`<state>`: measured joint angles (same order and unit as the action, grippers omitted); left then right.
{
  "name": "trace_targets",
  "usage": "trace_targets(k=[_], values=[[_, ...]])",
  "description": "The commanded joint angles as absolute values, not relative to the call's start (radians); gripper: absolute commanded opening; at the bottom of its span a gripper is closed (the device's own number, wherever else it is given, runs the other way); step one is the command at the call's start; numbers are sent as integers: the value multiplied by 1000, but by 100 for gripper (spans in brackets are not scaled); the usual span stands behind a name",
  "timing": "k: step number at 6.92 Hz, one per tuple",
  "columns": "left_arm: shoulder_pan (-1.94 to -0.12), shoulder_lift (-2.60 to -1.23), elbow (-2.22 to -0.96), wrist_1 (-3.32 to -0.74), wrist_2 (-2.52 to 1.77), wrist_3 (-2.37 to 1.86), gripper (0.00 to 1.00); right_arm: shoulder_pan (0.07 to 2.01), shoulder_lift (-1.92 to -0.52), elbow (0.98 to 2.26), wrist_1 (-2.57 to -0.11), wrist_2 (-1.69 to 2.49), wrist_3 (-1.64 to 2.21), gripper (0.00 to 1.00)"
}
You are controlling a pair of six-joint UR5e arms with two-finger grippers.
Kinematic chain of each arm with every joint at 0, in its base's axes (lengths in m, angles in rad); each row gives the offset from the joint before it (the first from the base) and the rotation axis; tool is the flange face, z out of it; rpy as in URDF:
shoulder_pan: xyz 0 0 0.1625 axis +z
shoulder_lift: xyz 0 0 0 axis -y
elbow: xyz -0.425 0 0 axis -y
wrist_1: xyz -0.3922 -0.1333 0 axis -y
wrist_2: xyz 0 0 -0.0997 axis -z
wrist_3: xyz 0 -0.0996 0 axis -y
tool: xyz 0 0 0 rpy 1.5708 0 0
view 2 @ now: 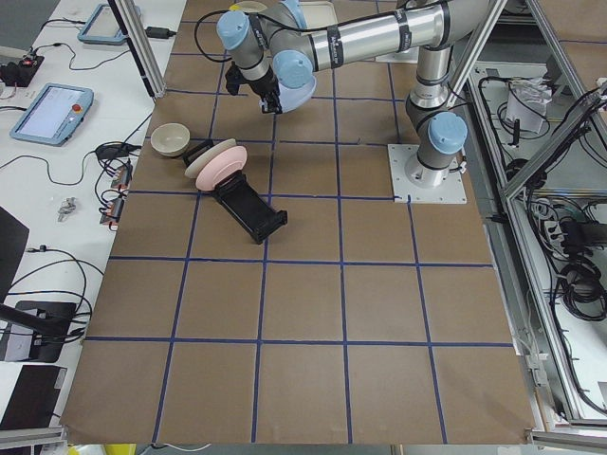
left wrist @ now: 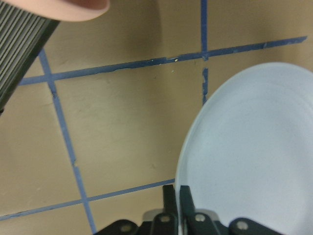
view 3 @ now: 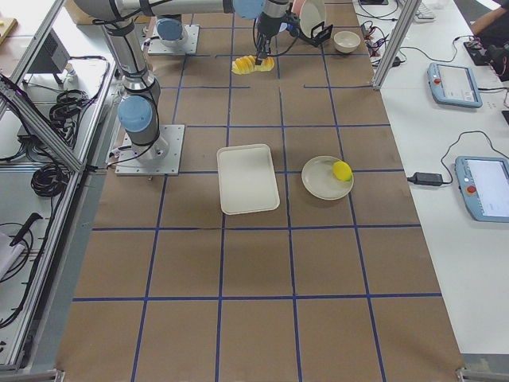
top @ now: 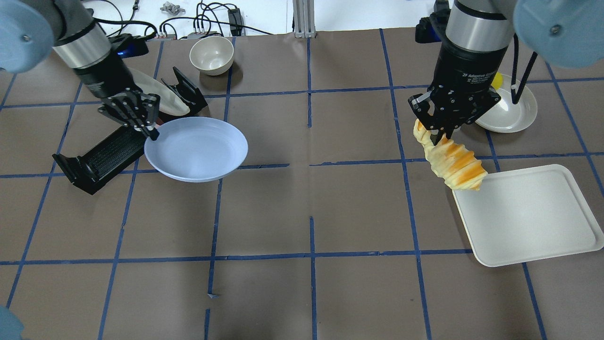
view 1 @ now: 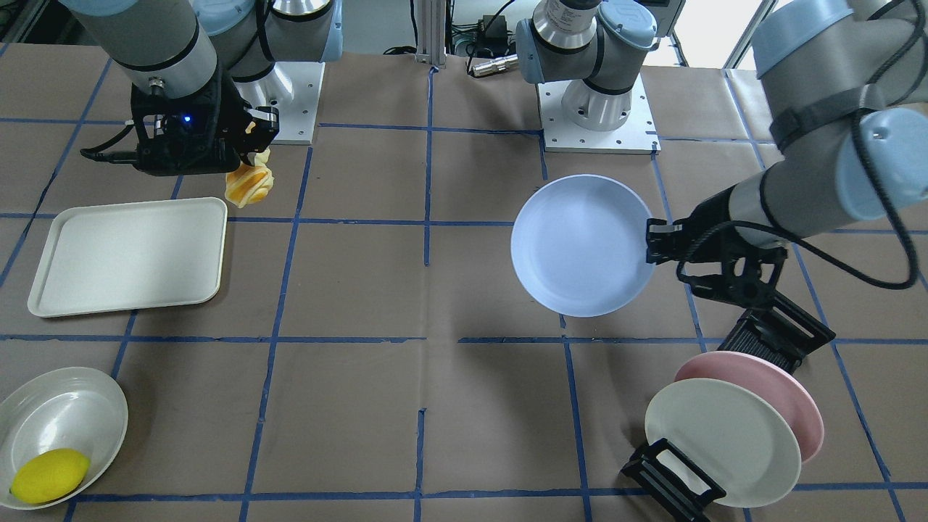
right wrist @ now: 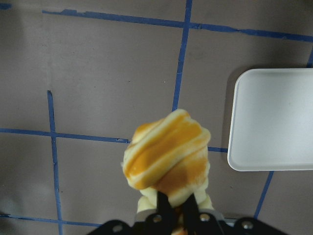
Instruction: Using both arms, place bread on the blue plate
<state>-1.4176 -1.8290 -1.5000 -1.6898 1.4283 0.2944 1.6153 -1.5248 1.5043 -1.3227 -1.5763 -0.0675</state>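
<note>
Bread: clamped at one end by right gripper; long axis lies nearly level, free end towards robot. Blue plate: rim pinched by left gripper, held aloft.

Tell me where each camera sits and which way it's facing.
Front-facing: across the table, facing the robot; left gripper pinches the blue plate.
Overhead: behind the robot, looking forward and down; right gripper holds the bread.
Exterior left: table's end on robot's left, looking along it; left arm near.
Exterior right: opposite end; right arm near.
Left wrist: looks down past its gripper at the plate's rim.
Right wrist: looks down past the bread at the white tray.
Front-facing and overhead share plate and bread, sides mirrored.
</note>
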Motion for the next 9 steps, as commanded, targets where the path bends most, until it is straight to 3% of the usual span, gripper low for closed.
trace_targets(k=[1,5,8,9], values=[[-1534,-1899,-1522,-1565,1347,154,9,1617,-1529,1494,-1325,-1568,-64,21],[-1666,-2045,-1534,-1266,1266,-8,9,1745,-1392,1488,-1593,-1546,-51,22],[-1684,-2083,-1567,-1238,1266,-14,12,1789,-1283,1488,-1740,-1527,-25,21],[-1686,-2086,-1595,-1170,1269,-46,35,1811,-1249,1488,-1788,-1514,-20,21]])
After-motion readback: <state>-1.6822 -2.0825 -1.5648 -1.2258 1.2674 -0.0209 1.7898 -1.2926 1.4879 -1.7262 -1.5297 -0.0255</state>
